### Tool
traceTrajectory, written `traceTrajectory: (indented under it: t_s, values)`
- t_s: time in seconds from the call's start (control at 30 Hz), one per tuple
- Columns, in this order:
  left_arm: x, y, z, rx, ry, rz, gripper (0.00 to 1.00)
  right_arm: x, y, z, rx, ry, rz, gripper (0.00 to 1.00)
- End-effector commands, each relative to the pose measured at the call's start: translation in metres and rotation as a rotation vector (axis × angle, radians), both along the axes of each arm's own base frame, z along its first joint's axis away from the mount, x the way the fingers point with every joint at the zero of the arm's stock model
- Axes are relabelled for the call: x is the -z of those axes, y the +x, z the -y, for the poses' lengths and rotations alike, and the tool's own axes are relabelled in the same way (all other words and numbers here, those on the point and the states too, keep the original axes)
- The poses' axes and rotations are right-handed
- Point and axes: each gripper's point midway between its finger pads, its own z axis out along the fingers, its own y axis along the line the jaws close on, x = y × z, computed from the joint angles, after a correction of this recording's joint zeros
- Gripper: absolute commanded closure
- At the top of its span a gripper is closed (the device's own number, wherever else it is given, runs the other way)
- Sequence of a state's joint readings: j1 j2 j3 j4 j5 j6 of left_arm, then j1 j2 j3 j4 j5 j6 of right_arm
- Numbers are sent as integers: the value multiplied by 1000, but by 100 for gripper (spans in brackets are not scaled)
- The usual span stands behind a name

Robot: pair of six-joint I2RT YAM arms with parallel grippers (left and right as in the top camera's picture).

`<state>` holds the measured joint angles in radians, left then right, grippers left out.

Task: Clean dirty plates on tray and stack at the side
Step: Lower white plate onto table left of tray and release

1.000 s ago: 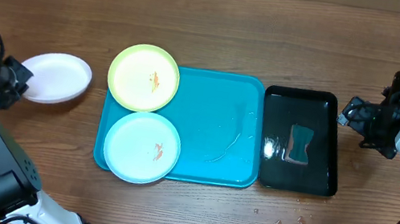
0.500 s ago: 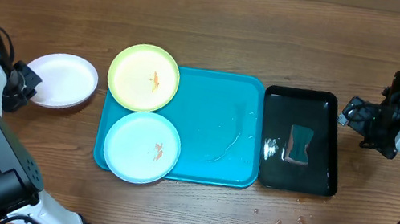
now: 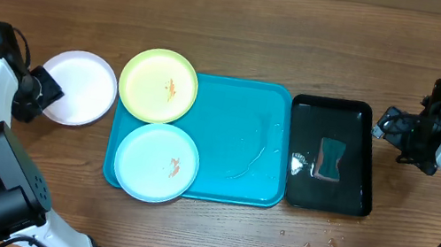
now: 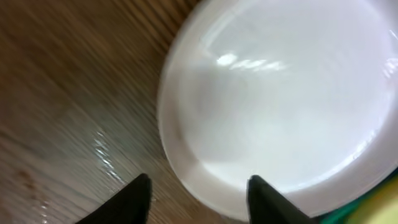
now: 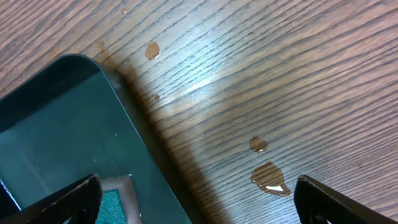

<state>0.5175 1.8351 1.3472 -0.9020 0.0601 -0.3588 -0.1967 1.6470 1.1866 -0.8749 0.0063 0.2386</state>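
The white plate has slid right, to just beside the yellow plate. The left gripper followed, its jaws now parted about the rim. It should back off level, without nudging. The right gripper gapes wide. The blue plate sits on the tray.

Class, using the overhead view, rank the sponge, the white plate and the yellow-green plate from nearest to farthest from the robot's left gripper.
1. The white plate: right beside the left gripper.
2. The yellow-green plate: at the blue tray, on its left end.
3. The sponge: in the black tray, far to the right.
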Motion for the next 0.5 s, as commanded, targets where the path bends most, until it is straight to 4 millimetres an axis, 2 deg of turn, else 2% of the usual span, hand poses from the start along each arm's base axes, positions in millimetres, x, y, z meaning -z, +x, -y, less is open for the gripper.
traceTrajectory:
  t_s: [0.0,0.1,0.23,0.3,0.47]
  values:
    - [-18,17,40,127,-185,109,33,-7,6,2,7,-3,25,0]
    - [-22,9,65,168,-269,86,32,-7,6,2,7,-3,25,0]
    - [-22,-12,95,228,-304,-29,37,-7,6,2,7,-3,25,0]
    - [-20,-23,107,271,-305,-90,43,-7,6,2,7,-3,25,0]
    - [-10,-47,129,369,-233,-249,44,-7,6,2,7,-3,25,0]
